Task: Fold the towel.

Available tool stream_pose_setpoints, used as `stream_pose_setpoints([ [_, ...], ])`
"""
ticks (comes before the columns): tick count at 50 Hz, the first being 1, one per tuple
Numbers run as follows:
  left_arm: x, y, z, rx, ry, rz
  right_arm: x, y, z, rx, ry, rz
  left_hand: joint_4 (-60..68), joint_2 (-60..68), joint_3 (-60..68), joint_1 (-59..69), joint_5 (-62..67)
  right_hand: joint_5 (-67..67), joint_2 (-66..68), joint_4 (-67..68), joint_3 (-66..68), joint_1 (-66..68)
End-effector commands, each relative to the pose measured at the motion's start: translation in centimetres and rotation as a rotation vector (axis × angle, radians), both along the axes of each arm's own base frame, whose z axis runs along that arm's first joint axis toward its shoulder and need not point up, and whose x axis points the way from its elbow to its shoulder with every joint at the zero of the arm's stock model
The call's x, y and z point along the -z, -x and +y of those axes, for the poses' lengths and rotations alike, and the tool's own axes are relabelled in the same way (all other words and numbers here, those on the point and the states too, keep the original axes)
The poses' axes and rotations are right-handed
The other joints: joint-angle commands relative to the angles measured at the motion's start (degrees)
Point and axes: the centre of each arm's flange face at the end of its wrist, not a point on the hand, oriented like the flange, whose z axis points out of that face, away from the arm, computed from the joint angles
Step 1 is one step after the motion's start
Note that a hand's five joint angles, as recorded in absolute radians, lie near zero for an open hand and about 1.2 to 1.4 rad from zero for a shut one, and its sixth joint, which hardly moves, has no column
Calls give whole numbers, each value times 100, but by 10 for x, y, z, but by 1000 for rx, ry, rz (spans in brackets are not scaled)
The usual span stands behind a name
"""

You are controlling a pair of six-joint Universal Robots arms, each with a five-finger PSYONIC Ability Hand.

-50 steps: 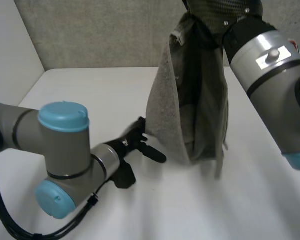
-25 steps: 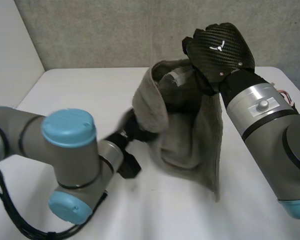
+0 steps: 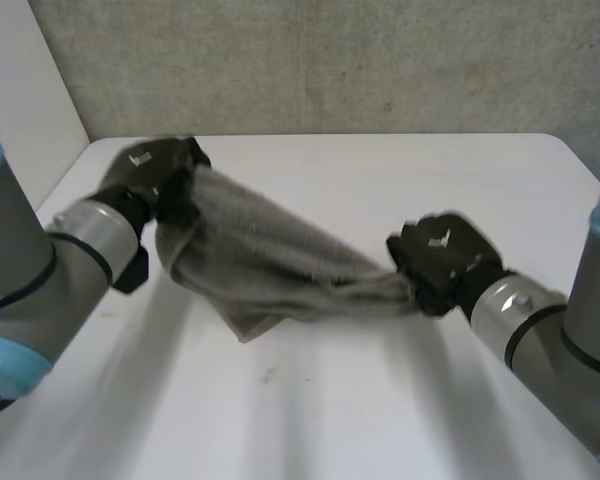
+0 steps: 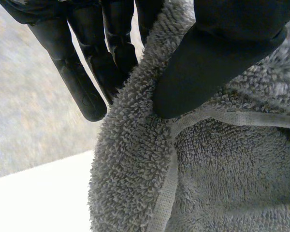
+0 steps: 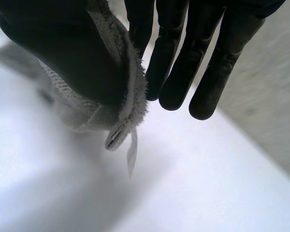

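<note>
Towel [image 3: 270,265] slung taut over the worktop [image 3: 380,170], gripped at both ends.
My left hand [image 3: 155,178] and right hand [image 3: 442,262] each pinch one end; I'd lower both evenly so it lands flat.

The left arm [image 3: 20,270] and right arm [image 3: 550,335] are grey tubes with light-blue caps and silver wrists; the left hand [image 3: 152,178] and right hand [image 3: 442,258] are black, each back white-marked.

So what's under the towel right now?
White table shows under the towel, which hangs stretched between the left robot hand and right robot hand. The patch beneath its sagging fold is covered.
</note>
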Motion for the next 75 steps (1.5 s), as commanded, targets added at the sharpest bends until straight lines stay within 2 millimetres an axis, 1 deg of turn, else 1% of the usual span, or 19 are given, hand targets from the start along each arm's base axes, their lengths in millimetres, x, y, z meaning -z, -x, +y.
stream_pose_setpoints([
  [1, 54, 6, 12, 55, -153, -168, 19, -1, 7, -46, -140, 43, 1020, 1048, 1039, 1457, 1169, -1571, -1686, -1813, -1705, -462],
  [2, 61, 7, 11, 57, -172, -177, 21, -2, 5, -44, -142, 43, 1020, 1048, 1039, 1457, 1169, -2071, -2186, -2313, -2205, -962],
  [10, 83, 9, 6, 59, -216, -197, 22, -2, -3, 41, -163, -47, 1020, 1048, 1039, 1457, 1169, -2278, -2393, -2519, -2412, -1169],
  [24, 80, 7, 6, 49, -201, -187, 21, -2, 3, 115, -323, -245, 1020, 1048, 1039, 1457, 1169, -2883, -2998, -3125, -3017, -1774],
  [31, 72, 7, 5, 46, -178, -176, 37, -6, 23, 87, -391, -236, 1020, 1048, 1039, 1457, 1169, -3809, -3924, -4050, -3943, -2700],
  [37, 69, 8, 3, 43, -166, -169, 65, -28, 37, 10, -395, -206, 1020, 1048, 1039, 1457, 1169, -3743, -3858, -3984, -3877, -2634],
  [41, 69, 8, 3, 43, -164, -168, 70, -36, 22, 18, -317, -248, 1020, 1048, 1039, 1457, 1169, -2133, -2248, -2374, -2267, -1024],
  [47, 70, 7, 4, 39, -176, -161, 77, -44, 11, 18, -265, -267, 1020, 1048, 1039, 1457, 1169, -730, -846, -972, -864, 378],
  [48, 70, 7, 4, 39, -176, -161, 77, -44, 9, 19, -260, -266, 1020, 1048, 1039, 1457, 1169, 1035, 920, 793, 901, 2144],
  [49, 71, 7, 5, 40, -179, -157, 76, -44, 7, 21, -247, -275, 1020, 1048, 1039, 1457, 1169, 1513, 1398, 1271, 1379, 2622],
  [55, 74, 6, 8, 38, -195, -158, 60, -46, 0, 28, -176, -318, 1020, 1048, 1039, 1457, 1169, 1518, 1403, 1276, 1384, 2627],
  [57, 77, 6, 10, 43, -204, -162, 38, -46, -1, 19, -115, -357, 282, 310, 301, 720, 431, 1518, 1403, 1276, 1384, 2627],
  [58, 80, 5, 13, 46, -213, -169, 38, -46, -1, 19, -115, -357, -684, -656, -665, -246, -535, 1518, 1403, 1276, 1384, 2627],
  [59, 80, 5, 13, 46, -213, -169, 31, -46, -1, 14, -93, -370, -694, -665, -674, -256, -545, 1518, 1403, 1276, 1384, 2627],
  [61, 86, 3, 17, 48, -235, -179, 24, -45, -2, 13, -74, -382, -3037, -3008, -3017, -2599, -2888, 1518, 1403, 1276, 1384, 2627],
  [63, 88, 2, 19, 49, -243, -184, 19, -37, -15, 44, -41, -378, -3548, -3520, -3529, -3111, -3399, 1518, 1403, 1276, 1384, 2627],
  [69, 89, -4, 26, 43, -256, -189, 14, -15, -43, 124, 25, -337, -3822, -3794, -3803, -3384, -3673, 1518, 1403, 1276, 1384, 2627],
  [71, 89, -6, 27, 40, -258, -189, 13, 4, -63, 193, 62, -305, -3856, -3827, -3837, -3418, -3707, 1518, 1403, 1276, 1384, 2627],
  [75, 90, -9, 30, 36, -265, -191, 13, 16, -76, 240, 83, -288, -3940, -3912, -3921, -3503, -3791, 1518, 1403, 1276, 1384, 2627],
])
